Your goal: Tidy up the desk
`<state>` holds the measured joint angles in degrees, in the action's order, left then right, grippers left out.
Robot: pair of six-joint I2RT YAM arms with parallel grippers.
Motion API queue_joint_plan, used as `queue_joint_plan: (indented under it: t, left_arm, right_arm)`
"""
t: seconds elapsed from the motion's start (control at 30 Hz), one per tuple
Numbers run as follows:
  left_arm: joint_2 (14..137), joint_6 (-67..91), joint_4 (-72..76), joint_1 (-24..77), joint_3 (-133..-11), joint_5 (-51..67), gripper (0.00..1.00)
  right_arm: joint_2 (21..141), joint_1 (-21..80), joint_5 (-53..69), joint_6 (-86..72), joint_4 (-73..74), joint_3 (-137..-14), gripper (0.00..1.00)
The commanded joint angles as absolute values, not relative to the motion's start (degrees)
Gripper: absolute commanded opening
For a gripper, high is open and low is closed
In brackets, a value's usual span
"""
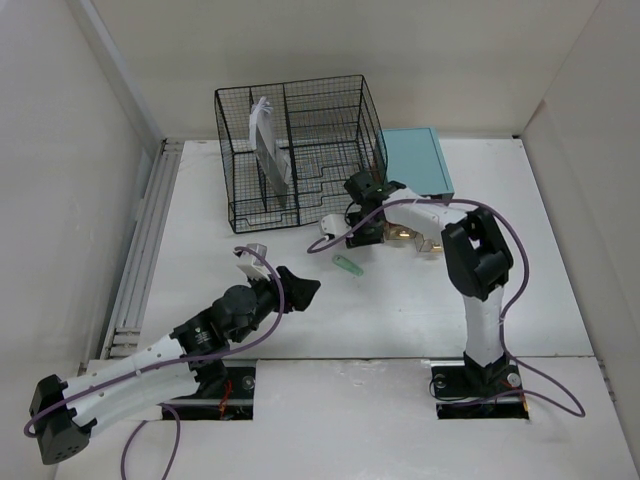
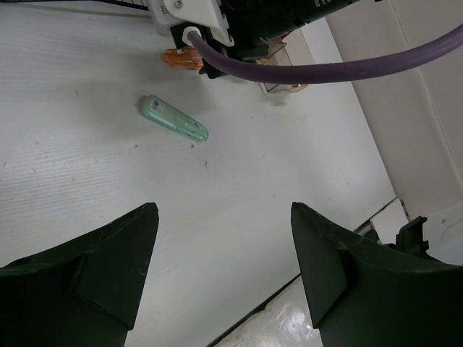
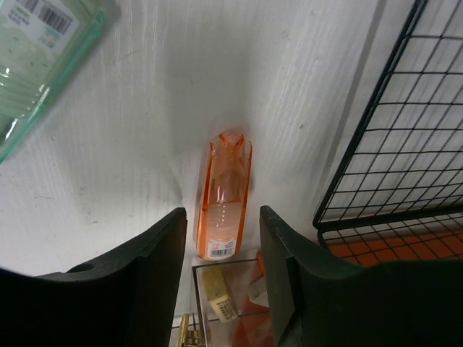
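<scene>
A white matte desk (image 1: 400,320) with white walls along its edges. At the back stand a black wire-mesh rack (image 1: 290,84) and, just beside it on the right, a teal box (image 1: 415,158). Near the middle lie a green translucent tube (image 2: 173,119), an orange translucent tube (image 3: 223,195) and a small clear box (image 3: 224,296).

Not much you can actually read here. The orange case (image 3: 224,195) lying on the desk (image 3: 108,144) has a small white sticker (image 3: 219,250) at its near end. It shows barcode lines with tiny digits under them, too small to make out. Up and left of the orange case, the green case (image 3: 29,72) carries a white barcode label (image 3: 45,14); the bars are clear but the numbers are blurry. Just below the orange case there's a yellowish tag (image 3: 219,298) inside a clear box (image 3: 239,289), and its print is unreadable. No brand names are legible anywhere.
</scene>
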<state>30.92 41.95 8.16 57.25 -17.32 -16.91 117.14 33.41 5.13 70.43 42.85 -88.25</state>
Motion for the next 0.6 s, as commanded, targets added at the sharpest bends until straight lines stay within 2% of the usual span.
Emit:
queue_joint_plan:
  t: [0.0,0.3,0.43,0.47,0.57]
  left_arm:
    - [30.06,40.96,9.32,57.04,-17.31,-16.35,0.71]
    - [29.01,40.96,9.32,57.04,-17.84,-15.82,0.71]
    - [28.48,40.96,8.18,57.04,-17.84,-15.82,0.71]
    - [27.87,40.96,8.17,57.04,-17.84,-15.82,0.71]
    - [27.33,40.96,8.17,57.04,-17.84,-15.82,0.71]
  right_arm:
    - [118.38,32.87,3.78,69.61,45.43,-91.14,0.51]
    - [122.60,32.35,3.77,71.54,53.42,-94.66,0.53]
    - [123.74,32.34,5.00,72.07,57.47,-96.24,0.42]
    - [123.75,32.34,5.01,72.77,58.00,-96.24,0.36]
    - [122.70,32.87,6.33,72.77,58.54,-95.63,0.30]
